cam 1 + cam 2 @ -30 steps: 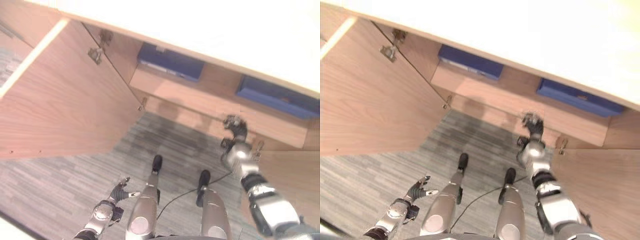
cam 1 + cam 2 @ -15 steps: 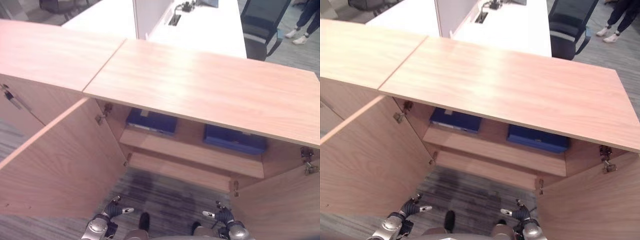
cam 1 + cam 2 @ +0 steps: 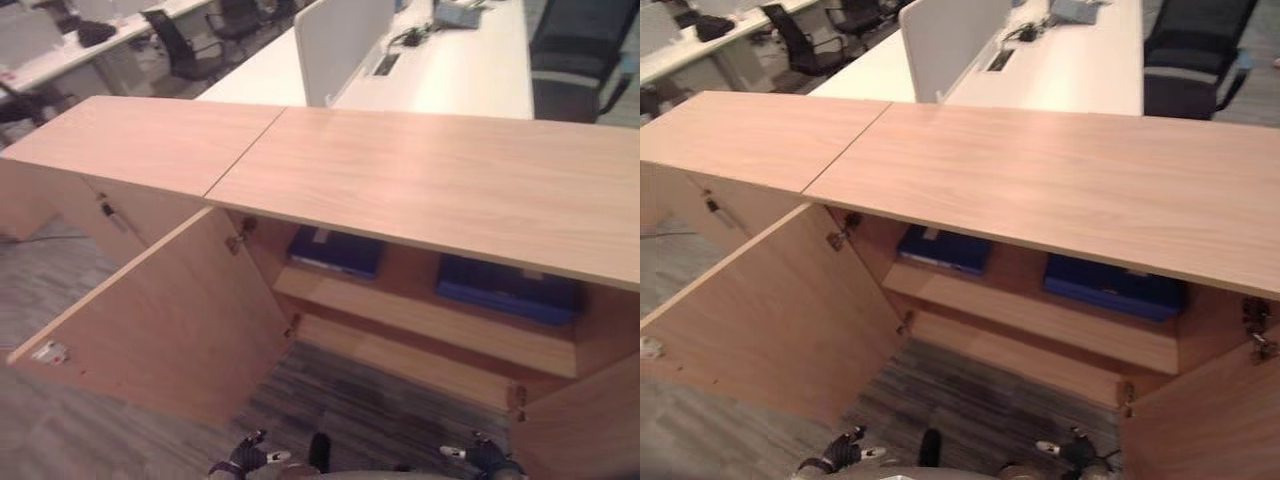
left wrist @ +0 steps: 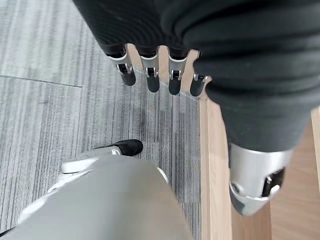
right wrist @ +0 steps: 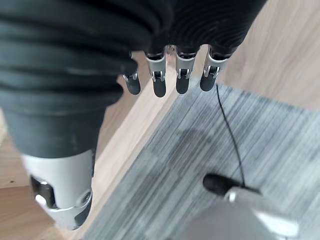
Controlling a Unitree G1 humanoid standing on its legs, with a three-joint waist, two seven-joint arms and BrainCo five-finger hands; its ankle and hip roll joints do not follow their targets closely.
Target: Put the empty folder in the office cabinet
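Observation:
The office cabinet (image 3: 430,180) stands in front of me with both doors swung open. Two blue folders lie flat on its upper shelf (image 3: 420,318), one at the left (image 3: 335,252) and one at the right (image 3: 505,288). My left hand (image 3: 243,465) hangs low over the carpet, well short of the cabinet, and my right hand (image 3: 485,460) hangs low at the other side. In the left wrist view the left hand's fingers (image 4: 150,75) are straight and hold nothing. The right hand's fingers (image 5: 170,75) are straight too, with nothing in them.
The left door (image 3: 170,320) juts out towards me and the right door (image 3: 590,430) stands open at the right. Behind the cabinet are white desks (image 3: 440,70) with a divider panel (image 3: 335,45) and black office chairs (image 3: 575,60). Grey carpet (image 3: 370,410) lies below.
The camera has swung upward, so the cabinet top and the office behind have come into sight. My right hand, raised by the cabinet's lower edge a second ago, has dropped down low.

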